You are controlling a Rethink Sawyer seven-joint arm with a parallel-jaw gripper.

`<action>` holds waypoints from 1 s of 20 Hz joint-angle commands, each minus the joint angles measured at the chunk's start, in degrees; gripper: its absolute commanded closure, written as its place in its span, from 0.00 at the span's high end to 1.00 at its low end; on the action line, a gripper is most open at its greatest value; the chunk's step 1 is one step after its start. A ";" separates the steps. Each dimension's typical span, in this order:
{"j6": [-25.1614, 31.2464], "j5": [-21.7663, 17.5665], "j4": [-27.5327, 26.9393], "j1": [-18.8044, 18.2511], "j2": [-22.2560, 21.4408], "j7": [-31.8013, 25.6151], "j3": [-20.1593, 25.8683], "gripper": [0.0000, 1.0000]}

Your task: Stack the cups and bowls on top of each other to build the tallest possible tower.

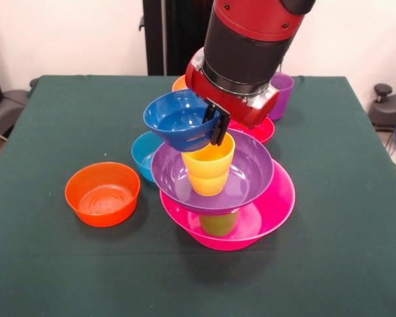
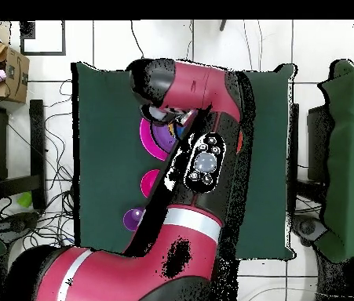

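Note:
The tower stands mid-table: the big pink bowl [image 1: 270,205] at the base, the lime green cup [image 1: 218,224] in it, the big purple bowl [image 1: 251,173] on that cup, and the yellow cup [image 1: 208,165] upright in the purple bowl. My gripper [image 1: 217,124] is shut on the rim of the dark blue bowl [image 1: 178,120]. It holds the bowl tilted, just above and left of the yellow cup. In the overhead view my arm [image 2: 203,157] hides the gripper and most of the tower; only edges of the pink and purple bowls and slivers of the yellow cup and dark blue bowl show.
The big orange bowl [image 1: 102,193] sits at the left. The light blue bowl [image 1: 143,154] is behind the tower's left side. The red bowl [image 1: 261,130], the purple cup [image 1: 282,92] and the small orange bowl [image 1: 179,84] stand at the far side.

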 commanded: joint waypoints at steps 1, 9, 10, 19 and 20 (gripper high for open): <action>2.59 -4.01 -0.76 0.81 -0.09 -4.85 5.61 0.00; 1.27 -4.05 0.66 0.89 -0.50 -4.78 5.64 0.00; 0.81 -3.96 1.23 0.98 -0.65 -4.67 5.76 0.00; -0.55 -3.84 4.35 2.28 -1.99 -3.59 5.61 0.00; -0.46 -3.90 4.38 2.39 -2.06 -3.48 5.47 0.00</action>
